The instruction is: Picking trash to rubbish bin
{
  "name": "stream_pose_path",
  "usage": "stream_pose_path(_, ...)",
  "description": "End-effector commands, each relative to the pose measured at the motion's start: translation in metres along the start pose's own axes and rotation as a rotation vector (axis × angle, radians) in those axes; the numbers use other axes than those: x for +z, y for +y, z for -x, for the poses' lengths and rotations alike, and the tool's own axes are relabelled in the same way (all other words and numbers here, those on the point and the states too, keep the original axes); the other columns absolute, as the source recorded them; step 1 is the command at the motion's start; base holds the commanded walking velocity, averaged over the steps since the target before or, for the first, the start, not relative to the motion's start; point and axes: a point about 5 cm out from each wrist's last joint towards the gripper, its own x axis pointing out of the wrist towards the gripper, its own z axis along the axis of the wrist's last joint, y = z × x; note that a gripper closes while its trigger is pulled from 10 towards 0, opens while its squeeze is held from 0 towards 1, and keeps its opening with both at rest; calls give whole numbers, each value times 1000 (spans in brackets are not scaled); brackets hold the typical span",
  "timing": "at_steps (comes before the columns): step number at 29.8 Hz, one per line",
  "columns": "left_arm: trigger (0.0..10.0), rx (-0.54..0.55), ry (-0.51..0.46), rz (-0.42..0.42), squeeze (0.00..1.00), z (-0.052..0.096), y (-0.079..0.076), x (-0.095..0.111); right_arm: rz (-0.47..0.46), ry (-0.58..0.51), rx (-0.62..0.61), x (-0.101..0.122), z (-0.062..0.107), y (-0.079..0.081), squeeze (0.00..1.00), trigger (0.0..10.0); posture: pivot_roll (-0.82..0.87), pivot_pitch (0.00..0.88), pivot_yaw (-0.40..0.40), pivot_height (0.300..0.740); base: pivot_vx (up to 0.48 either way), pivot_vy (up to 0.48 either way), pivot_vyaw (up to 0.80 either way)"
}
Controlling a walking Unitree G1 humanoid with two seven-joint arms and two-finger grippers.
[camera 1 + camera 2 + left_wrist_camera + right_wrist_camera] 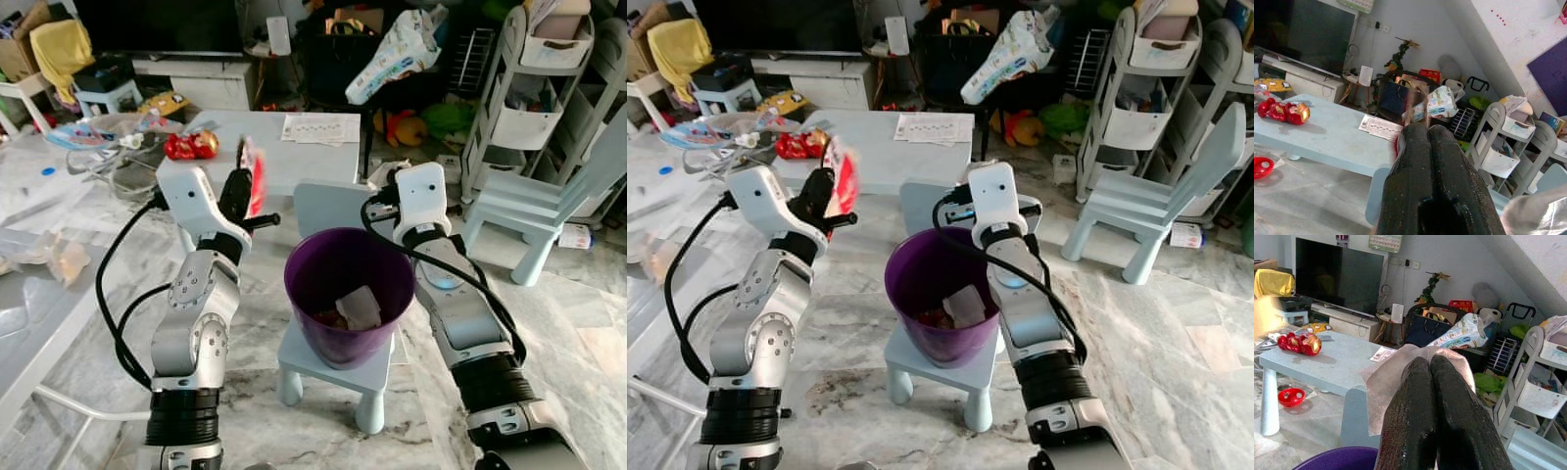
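A household robot raises two pieces of trash near a purple bin [348, 294] that stands on a small pale stool [333, 372] on the marble floor. The left gripper [250, 186], up and just left of the bin's rim, has its fingers [1432, 166] pressed together on a red and white wrapper [253, 176], which sticks up thin and blurred above the fingertips. The right gripper [1432, 367], at the far right of the rim, has its fingers clamped on a crumpled pale tissue [1400, 369] that spreads out around the tips. A white scrap [360, 306] already lies inside the bin with some darker bits.

Both pieces look feather-light and limp; the wrapper is probably slick film that could slide or flutter sideways when let go, so a pinch on the edge suffices, but release is best made well over the bin's mouth. The tissue is soft and may cling to the fingers.

Beyond, a pale blue surface [294, 147] carries a red toy [191, 145] and a printed sheet [321, 128].
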Motion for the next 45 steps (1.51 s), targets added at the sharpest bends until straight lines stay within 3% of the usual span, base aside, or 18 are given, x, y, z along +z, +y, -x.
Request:
stream_pose_path(1,235,-1,-2,-10,0,1,-1,0,-3,-12,0,3,-1,0,0,0,31,41,37,740,0,0,0)
stream_pose_path(4,1216,4,0,-6,0,4,1,-2,-12,-3,-1,1,0,1,0,0,35,45,39,740,0,0,0)
stream_pose_path(7,1255,0,12,-10,0,8,1,-5,-33,10,3,-1,0,2,0,0,38,48,40,740,0,0,0)
stream_pose_path(14,392,-18,62,-78,0,22,7,-18,-107,70,32,-16,2,4,0,0,50,56,44,740,0,0,0)
stream_pose_path(17,0,-14,103,-103,0,32,14,-28,-121,94,41,-22,2,2,0,0,62,63,47,740,0,0,0)
stream_pose_path(18,0,-7,151,-123,0,45,22,-40,-123,134,55,-33,3,1,0,0,74,68,51,740,0,0,0)
stream_pose_path(22,0,2,211,-169,0,65,33,-53,-134,197,66,-50,6,-3,0,0,93,80,60,740,0,0,0)
stream_pose_path(28,0,24,247,-220,0,85,52,-51,-139,309,74,-81,16,-7,0,0,132,99,81,740,0,0,0)
stream_pose_path(31,0,4,280,-252,0,99,59,-47,-273,412,63,-102,25,-6,0,0,165,113,104,740,0,0,0)
stream_pose_path(39,0,-55,312,-277,0,107,57,-44,-324,485,123,-118,34,5,0,0,197,132,132,740,0,0,0)
stream_pose_path(40,0,-72,312,-283,0,106,54,-42,-306,503,127,-121,36,5,937,2235,201,134,135,740,0,0,0)
stream_pose_path(41,0,-79,312,-285,0,105,53,-41,-321,509,129,-123,37,5,1000,10000,203,135,138,740,0,0,0)
stream_pose_path(45,0,-86,313,-283,0,104,52,-40,-334,514,118,-125,37,5,1000,10000,202,133,145,740,0,0,0)
